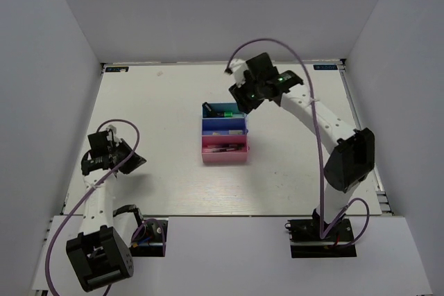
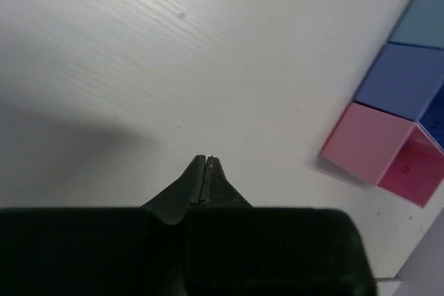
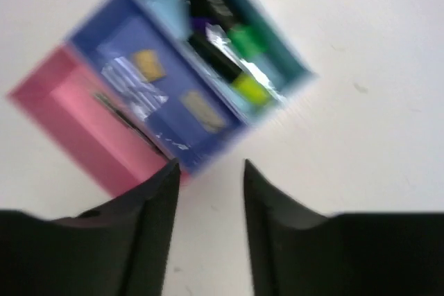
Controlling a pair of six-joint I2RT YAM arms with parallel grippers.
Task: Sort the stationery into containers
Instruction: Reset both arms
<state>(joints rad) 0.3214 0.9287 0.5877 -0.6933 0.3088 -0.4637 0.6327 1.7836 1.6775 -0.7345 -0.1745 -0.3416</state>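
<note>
The containers are three joined bins in mid-table: teal (image 1: 223, 110), blue (image 1: 223, 126) and pink (image 1: 224, 149). The right wrist view is blurred. There the teal bin (image 3: 291, 60) holds black highlighters (image 3: 218, 46) with purple, green and yellow ends. Two beige erasers (image 3: 148, 64) lie in the blue bin (image 3: 104, 29), and thin pens (image 3: 125, 121) lie in the pink bin (image 3: 62, 81). My right gripper (image 3: 208, 164) hangs open and empty above the table, just off the bins' right end (image 1: 242, 104). My left gripper (image 2: 206, 159) is shut on nothing, over bare table far left of the bins (image 1: 132, 161).
The left wrist view shows the pink (image 2: 368, 142), blue (image 2: 406, 77) and teal (image 2: 420, 22) bin walls at its right edge. White walls enclose the table (image 1: 159, 192) on three sides. A purple cable (image 1: 277, 43) loops above the right arm.
</note>
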